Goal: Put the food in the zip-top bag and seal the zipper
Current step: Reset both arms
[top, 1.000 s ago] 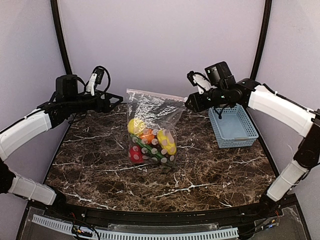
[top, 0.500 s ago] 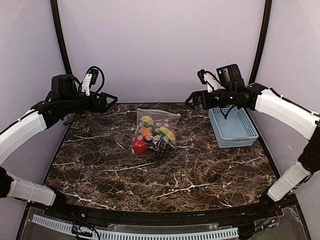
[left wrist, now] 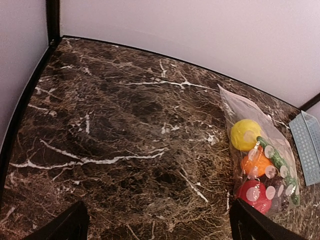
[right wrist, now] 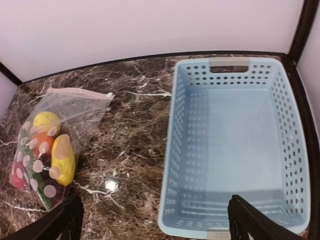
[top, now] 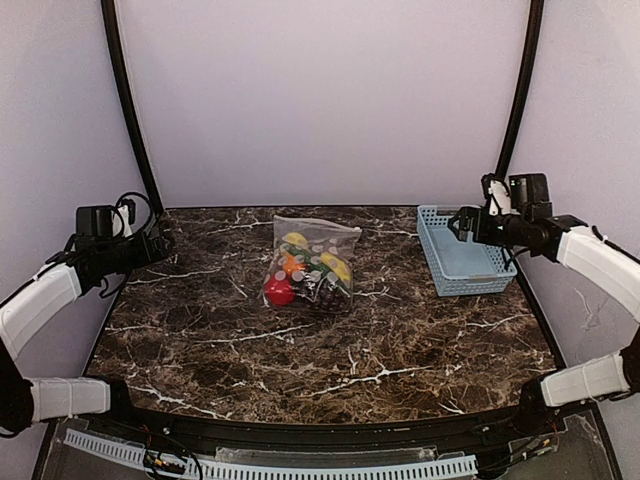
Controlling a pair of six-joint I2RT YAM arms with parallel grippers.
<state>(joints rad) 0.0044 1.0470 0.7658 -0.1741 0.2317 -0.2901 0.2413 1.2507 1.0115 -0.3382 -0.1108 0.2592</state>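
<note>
The zip-top bag (top: 316, 236) lies flat at the table's back middle, with the food in it: a yellow piece (top: 294, 241), an orange piece (top: 292, 265), a red apple (top: 279, 291), a second yellow piece (top: 337, 268) and dark grapes (top: 325, 293). The zipper (top: 318, 222) runs along the bag's far edge. My left gripper (top: 160, 243) hovers open at the left table edge, well away from the bag (left wrist: 241, 108). Over the basket's near-left corner, my right gripper (top: 458, 222) stands open and empty; the bag (right wrist: 80, 107) and zipper (right wrist: 77, 91) lie to its left.
A light-blue slatted basket (top: 462, 252) stands empty at the back right, also seen in the right wrist view as the basket (right wrist: 240, 145). Black frame posts rise at both back corners. The dark marble table (top: 330, 350) spreads in front of the bag.
Both grippers let go of the bag and opened. The bag dropped from upright to lying on the table. Both arms drew back outward, left to the left edge, right over the basket.
</note>
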